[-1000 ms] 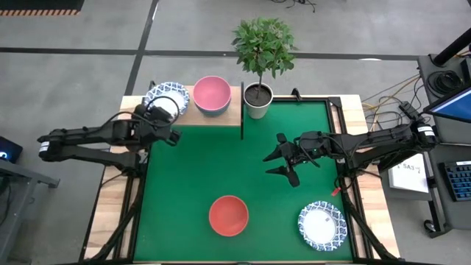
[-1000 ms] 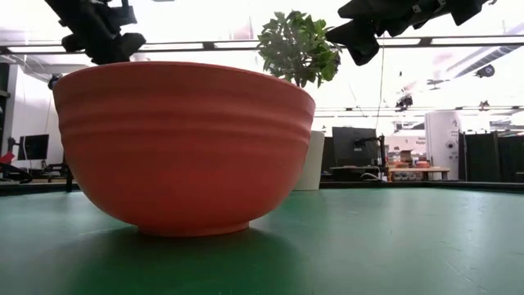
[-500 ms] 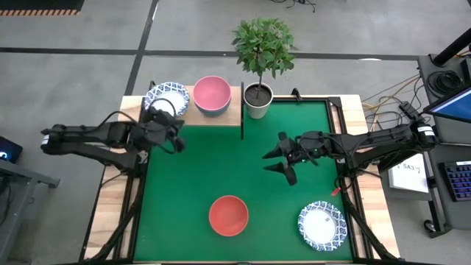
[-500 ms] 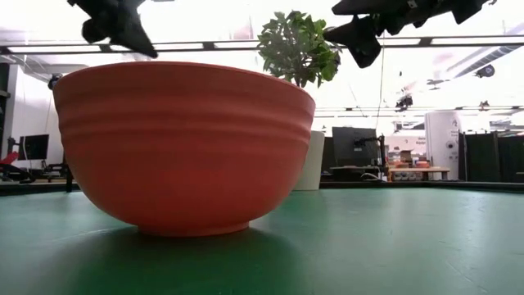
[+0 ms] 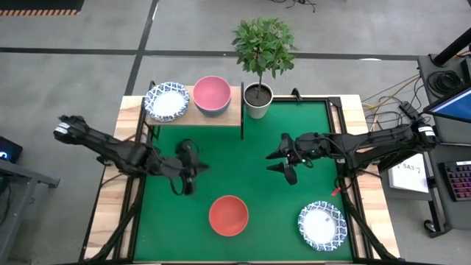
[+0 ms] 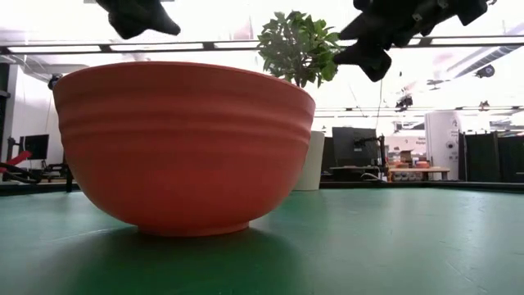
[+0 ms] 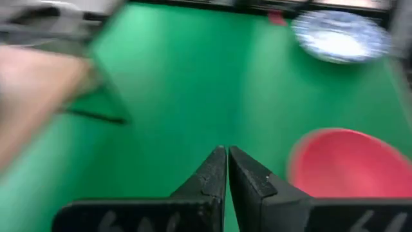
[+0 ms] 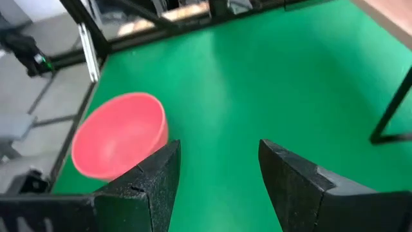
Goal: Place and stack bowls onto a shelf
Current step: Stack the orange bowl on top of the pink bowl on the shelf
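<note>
While left gripper (image 5: 188,168) hovers closed — red bowl (image 5: 228,215) just beyond.

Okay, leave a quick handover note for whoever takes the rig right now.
Left gripper: shut, empty, over the green mat between shelf and red bowl.
Right gripper: jaws open, empty, over mid-mat on the right.
Done: patterned bowl and pink bowl sit side by side on the shelf.
Left: red bowl and second patterned bowl, both on the mat near the front edge, still to be stacked on the shelf.
</note>
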Robot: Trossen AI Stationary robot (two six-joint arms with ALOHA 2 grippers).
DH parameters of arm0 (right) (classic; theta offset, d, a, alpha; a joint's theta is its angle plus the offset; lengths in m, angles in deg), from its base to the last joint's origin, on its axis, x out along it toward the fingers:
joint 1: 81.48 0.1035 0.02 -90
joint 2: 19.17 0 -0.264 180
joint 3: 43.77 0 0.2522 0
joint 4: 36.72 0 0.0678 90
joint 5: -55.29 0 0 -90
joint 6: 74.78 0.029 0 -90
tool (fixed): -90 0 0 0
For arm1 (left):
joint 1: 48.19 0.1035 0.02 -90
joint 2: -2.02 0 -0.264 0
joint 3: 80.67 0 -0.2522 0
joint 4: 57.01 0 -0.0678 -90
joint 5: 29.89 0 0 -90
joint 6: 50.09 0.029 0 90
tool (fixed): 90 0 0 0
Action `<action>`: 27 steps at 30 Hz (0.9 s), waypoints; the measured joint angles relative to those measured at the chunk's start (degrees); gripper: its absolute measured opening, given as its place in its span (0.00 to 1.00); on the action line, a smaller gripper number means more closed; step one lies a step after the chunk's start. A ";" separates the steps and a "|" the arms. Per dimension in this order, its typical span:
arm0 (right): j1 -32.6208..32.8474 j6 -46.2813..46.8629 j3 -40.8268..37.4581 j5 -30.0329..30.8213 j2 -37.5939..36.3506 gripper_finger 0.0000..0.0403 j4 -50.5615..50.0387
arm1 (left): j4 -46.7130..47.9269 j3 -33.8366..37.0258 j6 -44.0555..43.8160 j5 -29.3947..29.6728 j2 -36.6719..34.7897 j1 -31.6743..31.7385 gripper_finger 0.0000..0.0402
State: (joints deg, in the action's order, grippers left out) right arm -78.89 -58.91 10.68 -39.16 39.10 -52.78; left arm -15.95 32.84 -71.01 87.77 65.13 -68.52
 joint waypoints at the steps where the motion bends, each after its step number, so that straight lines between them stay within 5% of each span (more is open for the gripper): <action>1: 0.00 -0.58 0.00 0.02 -0.12 0.49 -1.03 | -1.58 -0.04 0.41 -2.63 1.19 -0.16 0.00; 5: 0.00 -4.02 0.00 -0.03 -0.88 0.49 -3.61 | -3.46 -2.17 -0.80 -9.09 6.00 -0.13 0.06; 16: 0.02 -12.53 0.00 -0.47 -3.97 0.49 -5.29 | -2.94 -6.57 -5.42 -9.64 19.77 -0.25 0.40; 27: 0.06 -12.97 0.00 -0.48 -4.54 0.49 -7.82 | 1.79 -11.75 -9.97 -19.30 30.87 -0.23 0.41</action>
State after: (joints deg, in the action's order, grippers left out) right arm -78.82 -71.88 10.68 -39.64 34.56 -60.60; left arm -14.16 21.10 -80.98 68.47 96.00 -68.75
